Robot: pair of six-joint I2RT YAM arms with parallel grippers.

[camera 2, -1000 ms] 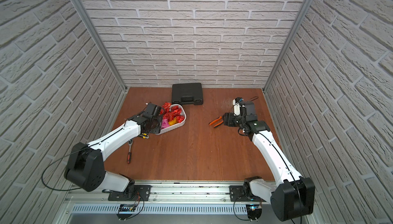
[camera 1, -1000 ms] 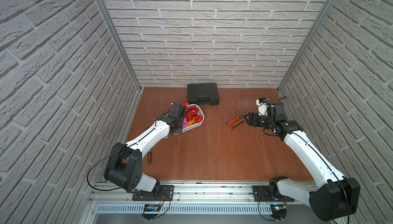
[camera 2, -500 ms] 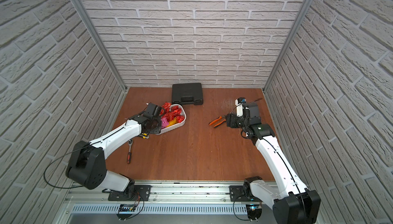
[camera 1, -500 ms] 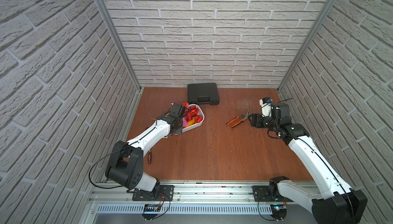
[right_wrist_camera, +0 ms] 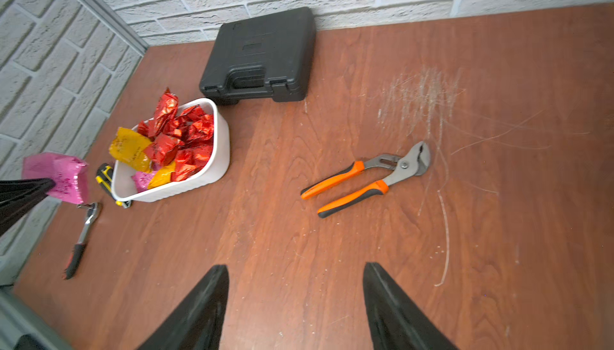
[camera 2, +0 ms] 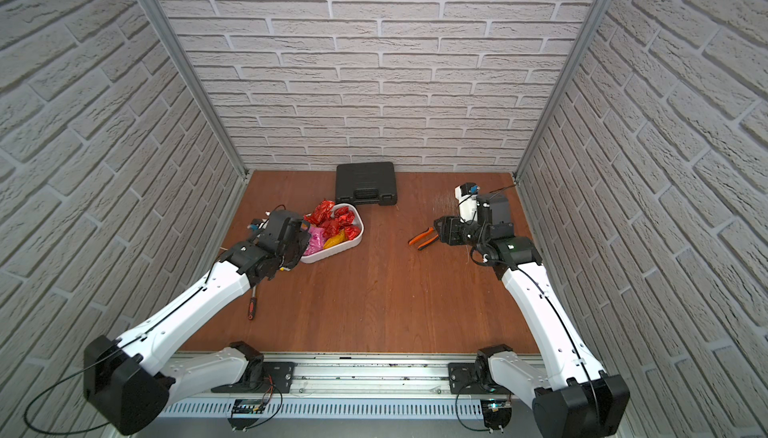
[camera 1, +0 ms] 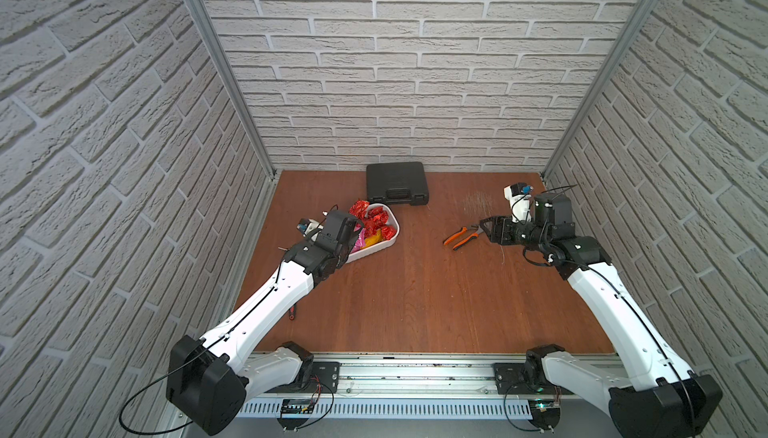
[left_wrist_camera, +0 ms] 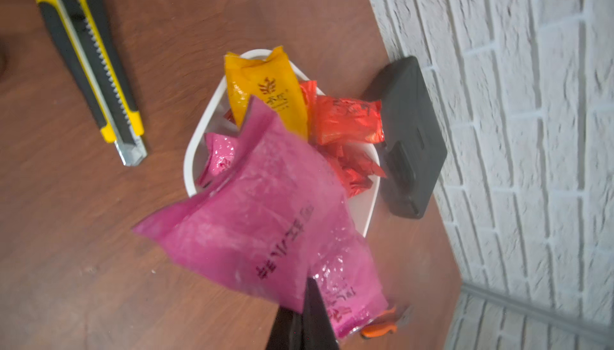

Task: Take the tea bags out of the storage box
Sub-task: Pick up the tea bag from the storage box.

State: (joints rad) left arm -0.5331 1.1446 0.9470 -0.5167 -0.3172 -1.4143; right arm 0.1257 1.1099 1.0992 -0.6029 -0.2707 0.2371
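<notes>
Tea bags (right_wrist_camera: pixel 189 139) — judged light, slippery foil, best pinched at a sealed edge — heap in the storage box (right_wrist_camera: pixel 199 180); left gripper (left_wrist_camera: pixel 307 301) clamps a pink bag (left_wrist_camera: pixel 265 218) beside it, right gripper (right_wrist_camera: pixel 294 265) parted, empty.

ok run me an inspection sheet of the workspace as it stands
surface: brown wood tabletop, with a scratched patch near the pliers
job's things: white storage box holds red, yellow and pink tea bags; one pink tea bag is lifted out
clutter: black case, orange-handled pliers, yellow utility knife, ratchet-like tool
grippers: left gripper is shut on the pink tea bag; right gripper is open and empty, near the pliers
cables: black cables loop at the arm bases, off the table
surroundings: brick-pattern walls on three sides; metal rail in front
</notes>
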